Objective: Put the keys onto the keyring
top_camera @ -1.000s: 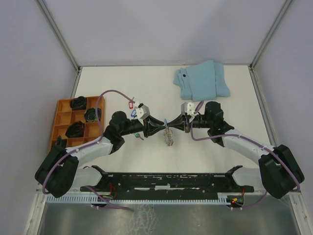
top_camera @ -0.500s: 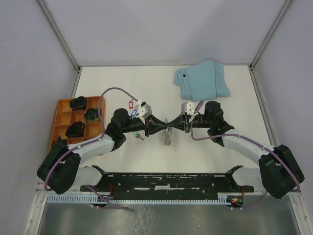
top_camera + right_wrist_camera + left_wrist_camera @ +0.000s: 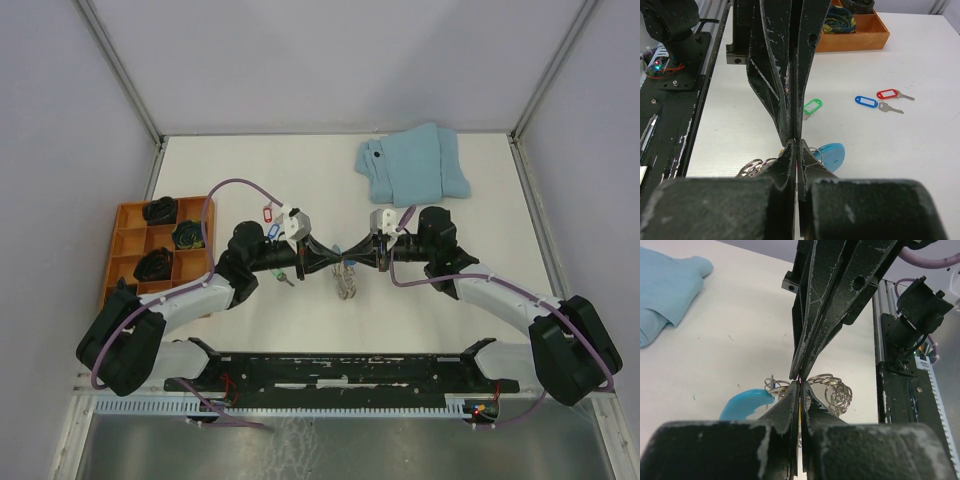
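Note:
My left gripper (image 3: 334,262) and right gripper (image 3: 351,262) meet tip to tip over the table's middle, both shut. The keyring (image 3: 345,284) hangs under the tips as bunched grey wire loops. Its blue plastic section shows in the left wrist view (image 3: 742,403) and in the right wrist view (image 3: 833,154). In the left wrist view my left gripper (image 3: 800,383) is shut over the keyring's wire loops. My right gripper (image 3: 794,144) is closed on the wire. Keys with a green tag (image 3: 811,106), a blue tag (image 3: 866,101) and a red tag (image 3: 887,93) lie loose on the table.
A folded light-blue cloth (image 3: 412,165) lies at the back right. An orange compartment tray (image 3: 124,228) with dark items stands at the left. The black base rail (image 3: 330,366) runs along the near edge. The loose keys lie beside the left arm (image 3: 270,232).
The left arm has shifted slightly right and back. The two gripper tips stay pressed together and the wire loops hang a little lower.

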### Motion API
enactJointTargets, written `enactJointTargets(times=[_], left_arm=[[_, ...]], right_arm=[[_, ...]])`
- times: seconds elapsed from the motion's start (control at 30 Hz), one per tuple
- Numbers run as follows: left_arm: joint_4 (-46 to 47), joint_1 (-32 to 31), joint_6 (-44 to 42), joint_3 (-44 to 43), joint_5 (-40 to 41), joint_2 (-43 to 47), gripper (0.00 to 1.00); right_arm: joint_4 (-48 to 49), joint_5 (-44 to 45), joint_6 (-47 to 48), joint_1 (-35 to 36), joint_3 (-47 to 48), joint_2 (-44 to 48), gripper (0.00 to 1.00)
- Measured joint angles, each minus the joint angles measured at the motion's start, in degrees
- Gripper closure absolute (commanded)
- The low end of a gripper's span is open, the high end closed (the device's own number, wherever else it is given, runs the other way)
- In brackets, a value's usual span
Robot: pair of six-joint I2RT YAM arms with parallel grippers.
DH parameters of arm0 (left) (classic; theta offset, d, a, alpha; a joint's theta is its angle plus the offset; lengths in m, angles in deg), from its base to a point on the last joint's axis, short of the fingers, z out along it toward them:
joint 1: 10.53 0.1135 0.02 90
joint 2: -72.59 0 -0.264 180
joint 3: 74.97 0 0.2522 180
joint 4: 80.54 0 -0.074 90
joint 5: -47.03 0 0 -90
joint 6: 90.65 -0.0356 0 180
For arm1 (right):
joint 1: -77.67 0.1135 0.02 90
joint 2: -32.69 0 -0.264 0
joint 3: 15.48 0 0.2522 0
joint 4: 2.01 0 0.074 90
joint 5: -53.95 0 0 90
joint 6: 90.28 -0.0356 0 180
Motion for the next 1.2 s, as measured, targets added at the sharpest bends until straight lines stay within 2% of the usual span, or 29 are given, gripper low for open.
enactJointTargets(times=[0.27, 0.37, 0.57, 0.8, 1.0, 1.2], left_arm=[[-4.39, -0.87, 8.20, 0.24, 7.23, 3.08, 0.97], [-8.35, -1.20, 12.31, 0.26, 11.47, 5.81, 0.97], [-22.75, -1.51, 21.49, -1.46, 23.39, 11.45, 0.97], [-40.89, -1.88, 32.72, -11.37, 37.88, 12.17, 0.97], [-47.98, -1.88, 40.98, -14.19, 44.17, 11.34, 0.97], [-50.12, -2.47, 47.89, -14.43, 47.39, 10.25, 0.97]], right_arm=[[-0.22, 1.92, 0.35, 0.00, 0.31, 0.52, 0.61], [-0.28, 4.02, 0.44, 0.02, 0.33, 2.21, 0.56], [-2.38, 10.08, 1.33, 1.84, 0.33, 6.91, 0.54], [-1.70, 19.08, 2.12, 11.78, 0.24, 8.00, 0.54], [4.76, 25.22, 0.35, 19.71, -1.79, 3.30, 0.54], [11.76, 34.23, -3.30, 21.97, -3.48, -5.20, 0.50]])
